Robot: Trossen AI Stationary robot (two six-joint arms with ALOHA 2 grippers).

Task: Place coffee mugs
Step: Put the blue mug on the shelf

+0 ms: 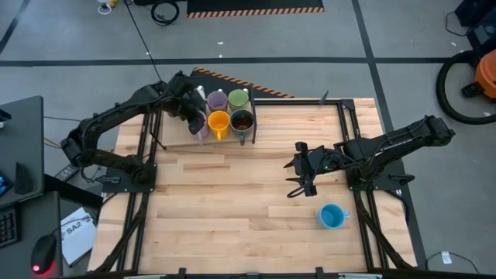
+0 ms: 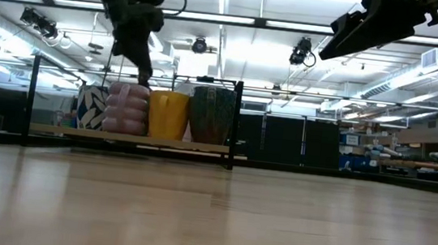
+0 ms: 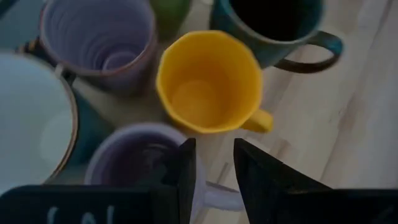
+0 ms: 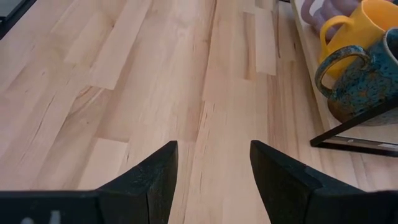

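Several mugs stand bunched on a raised wooden shelf at the table's far edge: a lilac mug [image 1: 217, 101], a green mug [image 1: 238, 98], a yellow mug [image 1: 219, 122], a dark brown mug [image 1: 242, 122] and a second lilac mug [image 3: 134, 165]. A white mug [image 3: 31, 124] stands beside them. A blue mug [image 1: 332, 216] stands alone on the table near the right arm. My left gripper [image 3: 214, 168] is open over the second lilac mug, one finger above its rim and its handle [image 3: 217, 196] below the gap. My right gripper [image 1: 298, 167] hovers open over bare table. My left gripper comes from above, pointing down, at the handle side of the second lilac mug [image 2: 127, 109], which stands upright on the shelf. Its fingertips [image 2: 145, 78] reach about rim height. I cannot tell whether they touch the mug.
A black metal frame [image 4: 348, 140] edges the shelf and black rails [image 1: 341, 124] run along the table's sides. Bare wood [image 1: 232, 201] spreads across the table's middle and near side. A dark desk [image 1: 23, 155] stands left of the table.
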